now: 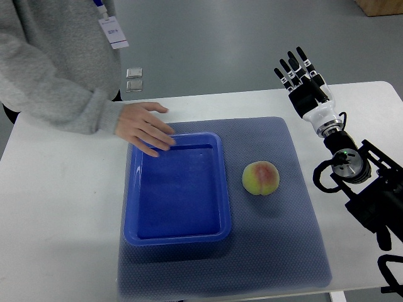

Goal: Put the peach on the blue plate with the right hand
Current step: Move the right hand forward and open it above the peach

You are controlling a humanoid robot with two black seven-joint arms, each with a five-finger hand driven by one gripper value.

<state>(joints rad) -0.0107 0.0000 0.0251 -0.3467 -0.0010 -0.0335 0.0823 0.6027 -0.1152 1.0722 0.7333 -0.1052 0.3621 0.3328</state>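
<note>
Here, a peach [261, 178] is seen lying on a grey-blue mat [277, 251], just to the right of a blue plate [176, 238], which is in fact a shallow rectangular tray with a raised rim. The fruit is not touching the tray; a narrow strip of mat is left between them. The tray is shown bare inside. At its far left corner a person's hand [143, 129] is rested, fingers laid over the rim, with a grey sleeve [60, 88] reaching in from the upper left.

The right hand [302, 85] is held well apart from the peach, above the far right part of the white table [50, 207], its dark fingers stretched out and spread, nothing grasped. The left arm is not shown at all.

The peach can be judged light, round and somewhat soft, with a skin that is easily bruised and a shape that is likely to roll if nudged from one side. A grip is best taken around its widest part, fingers and thumb set on opposite sides from above, with only gentle pressure applied. The task is judged not yet begun: the fruit has yet to be reached, lifted and carried left over the rim.
</note>
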